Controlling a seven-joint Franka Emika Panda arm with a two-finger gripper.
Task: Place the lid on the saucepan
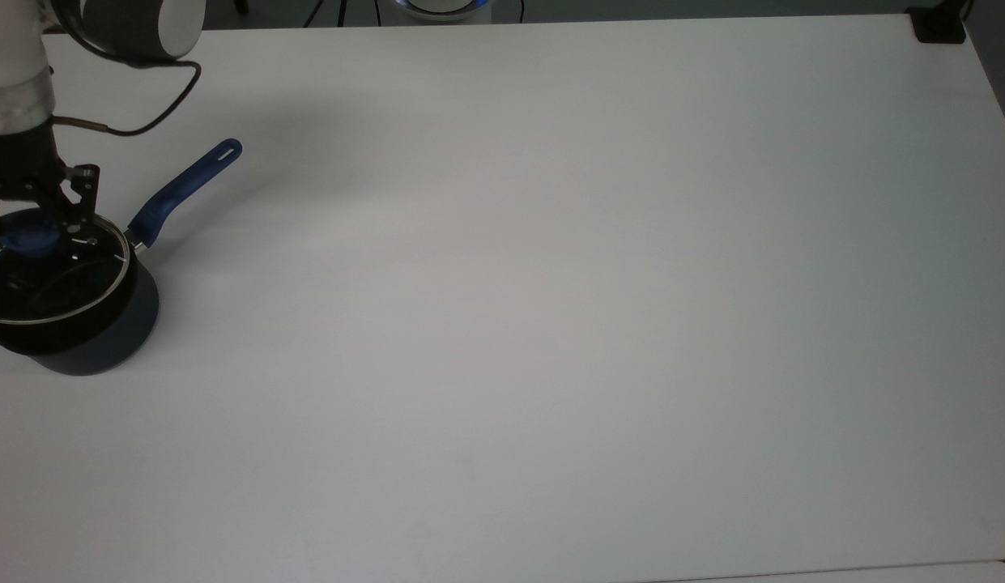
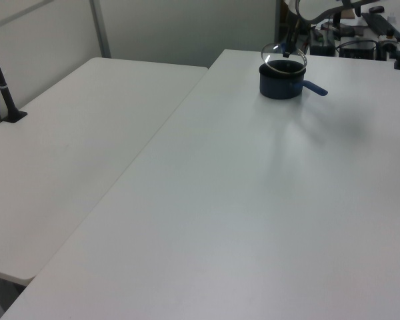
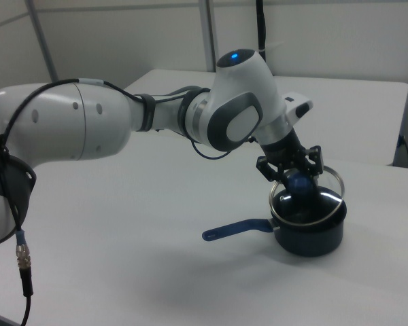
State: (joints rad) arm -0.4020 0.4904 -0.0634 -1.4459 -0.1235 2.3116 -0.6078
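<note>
Lowering the round clear glass lid (image 3: 307, 191) onto the small dark navy saucepan (image 3: 309, 234)
Gripper (image 3: 298, 182) is pinching its blue knob; should be levelling the tilted rim before releasing, I reckon.

White rounded arm (image 3: 88, 125) with grey joint caps, blue light, black cable (image 3: 17, 224) and black gripper (image 3: 290, 165).

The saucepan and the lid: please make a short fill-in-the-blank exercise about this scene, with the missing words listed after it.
1. The gripper holds the lid by its blue ____.
2. The lid is tilted above the saucepan, not yet lying ____ on its rim.
3. In the top view, the saucepan's long handle is coloured ____.
4. The saucepan stands on a ____ table.

Missing words: knob; flat; blue; white
</note>
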